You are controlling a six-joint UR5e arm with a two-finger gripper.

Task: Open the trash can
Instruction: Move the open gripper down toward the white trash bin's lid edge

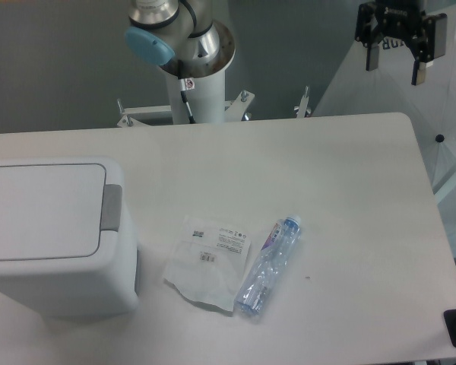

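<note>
The trash can [49, 228] is a large white boxy bin at the left edge of the table, its flat lid down. A grey push-tab [112, 207] sits on the lid's right edge. My gripper [395, 67] hangs high at the top right, beyond the table's far right corner and far from the bin. Its two fingers point downward with a gap between them and nothing held.
A clear plastic bottle [269, 265] lies on its side near the table's middle. A crumpled clear plastic bag [209, 260] with a label lies just left of it. The robot's base column [197, 84] stands behind the table's far edge.
</note>
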